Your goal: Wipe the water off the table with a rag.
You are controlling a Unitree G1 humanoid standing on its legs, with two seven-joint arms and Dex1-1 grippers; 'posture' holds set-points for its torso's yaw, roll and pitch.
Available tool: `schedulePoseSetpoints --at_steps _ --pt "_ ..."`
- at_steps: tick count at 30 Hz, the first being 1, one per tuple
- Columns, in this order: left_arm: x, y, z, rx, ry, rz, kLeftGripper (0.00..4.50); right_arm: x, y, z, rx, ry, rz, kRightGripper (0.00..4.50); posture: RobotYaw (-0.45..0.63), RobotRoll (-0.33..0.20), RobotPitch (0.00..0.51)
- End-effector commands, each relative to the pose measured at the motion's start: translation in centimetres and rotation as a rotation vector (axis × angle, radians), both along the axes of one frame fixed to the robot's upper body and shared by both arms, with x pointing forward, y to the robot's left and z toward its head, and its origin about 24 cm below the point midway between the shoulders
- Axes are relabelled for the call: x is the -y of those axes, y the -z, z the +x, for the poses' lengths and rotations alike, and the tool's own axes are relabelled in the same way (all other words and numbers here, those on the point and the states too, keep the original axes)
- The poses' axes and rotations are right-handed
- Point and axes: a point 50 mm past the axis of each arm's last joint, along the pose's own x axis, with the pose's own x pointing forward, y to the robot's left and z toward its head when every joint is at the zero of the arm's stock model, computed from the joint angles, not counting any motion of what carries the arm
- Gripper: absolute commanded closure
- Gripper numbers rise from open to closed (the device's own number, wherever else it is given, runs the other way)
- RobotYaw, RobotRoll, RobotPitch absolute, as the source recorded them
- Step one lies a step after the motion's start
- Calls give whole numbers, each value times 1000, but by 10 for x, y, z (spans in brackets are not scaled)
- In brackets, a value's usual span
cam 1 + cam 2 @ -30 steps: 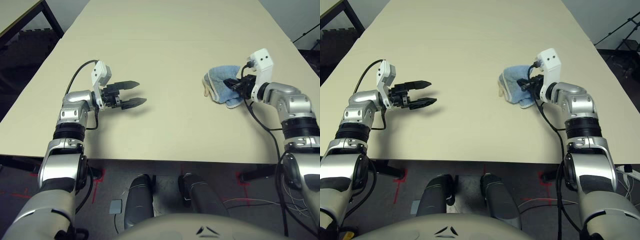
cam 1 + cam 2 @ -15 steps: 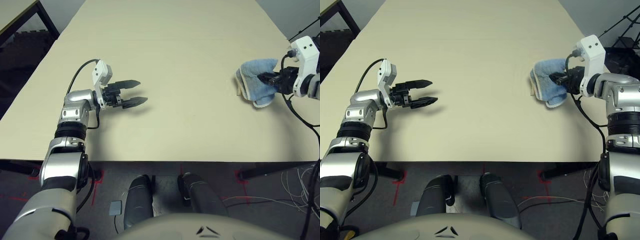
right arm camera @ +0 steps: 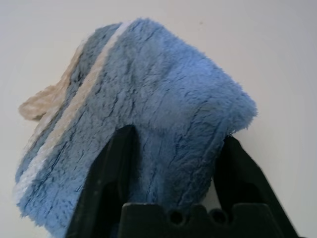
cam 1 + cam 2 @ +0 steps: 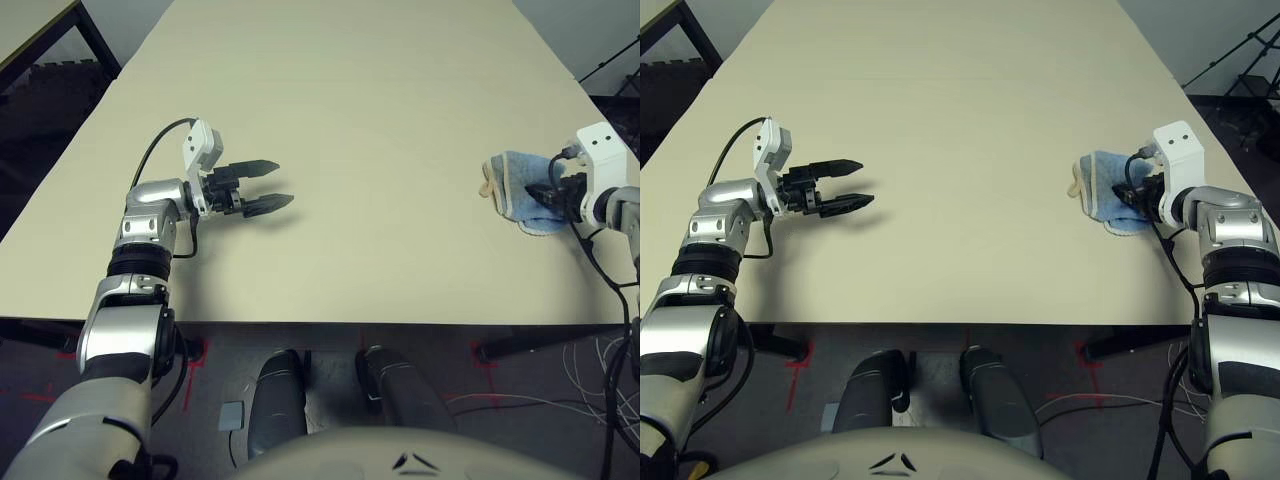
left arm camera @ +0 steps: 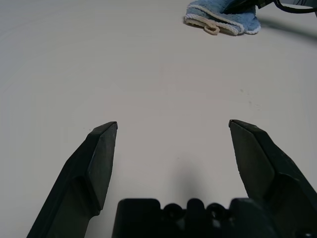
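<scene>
two grippers are out over the pale cream surface (image 4: 360,120) from where i sit, one on each side. my left gripper (image 4: 285,184) stands wide open, a broad gap between its two black fingers, with nothing in its hold; it hovers over the left part of the surface, nearer the near edge than the far one, pointing in towards the middle, with a soft shadow beneath it.

my right gripper (image 3: 179,134) is down at the light blue terry cloth (image 3: 163,84), over by the right edge of the surface and closer to the near right corner than to the far right one. its fingers are spread well apart too: one lies over the blue pile, the other is at the cloth's side, partly behind a fold, and the terry bulges up between them. i don't see them pinching it.

the cloth lies rumpled and folded on the surface, its cream-white hem and small loop (image 3: 42,103) facing in towards the middle. a few faint specks (image 5: 250,102) dot the surface between the left gripper and the cloth, too small for me to tell their colour, and another tiny speck (image 3: 200,23) sits near the cloth.
</scene>
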Motion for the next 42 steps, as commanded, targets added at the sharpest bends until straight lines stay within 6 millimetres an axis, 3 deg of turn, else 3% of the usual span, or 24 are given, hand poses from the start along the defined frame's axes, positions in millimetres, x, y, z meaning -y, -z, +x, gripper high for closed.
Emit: schedulePoseSetpoints --at_steps 1,8,16,24,31,42 --pt "-4 1 -1 0 -32 -1 0 21 -18 -10 118 111 35 154 -308 0 134" --pt "-13 -1 -3 39 -178 -109 0 39 -28 -29 360 143 149 33 -285 0 149" --pt "-30 -17 9 216 -575 -248 0 17 -31 -28 562 -76 233 33 -222 0 159" --pt "-66 -14 12 287 -972 -248 0 8 -10 -26 580 -104 311 33 -202 0 168" --pt "-84 -12 5 332 -1100 -234 0 16 -8 -22 593 -9 271 33 -163 0 153" --pt "-89 -5 2 332 -1123 -217 0 34 -9 -23 626 169 251 33 -147 0 151"
